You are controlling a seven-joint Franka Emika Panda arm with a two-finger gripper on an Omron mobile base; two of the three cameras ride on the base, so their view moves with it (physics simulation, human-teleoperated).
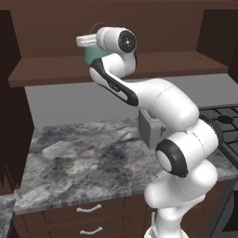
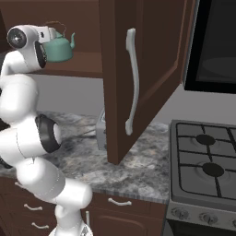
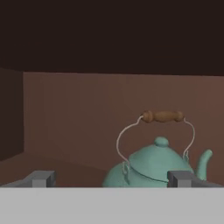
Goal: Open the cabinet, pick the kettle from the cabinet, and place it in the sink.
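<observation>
The cabinet (image 2: 156, 55) stands open, its door swung out with a long silver bar handle (image 2: 132, 78). On its shelf (image 1: 51, 74) sits the teal kettle (image 3: 151, 168), upright, spout to the right, with a wire handle and a brown grip (image 3: 162, 116). My gripper (image 3: 111, 179) is open at shelf height just in front of the kettle, holding nothing. The kettle lies right of centre between my fingers, and the right fingertip (image 3: 180, 177) overlaps its body. From the base the kettle (image 2: 59, 50) shows beside my wrist, and my arm partly hides the kettle (image 1: 92, 56). The sink is out of view.
A grey toaster (image 1: 149, 131) stands on the marbled counter (image 1: 79, 158) below the shelf. A black stove (image 2: 207, 161) is to the right, with a dark microwave (image 2: 216, 46) above it. The open door hangs over the counter between arm and stove. Drawers (image 1: 88, 209) run below.
</observation>
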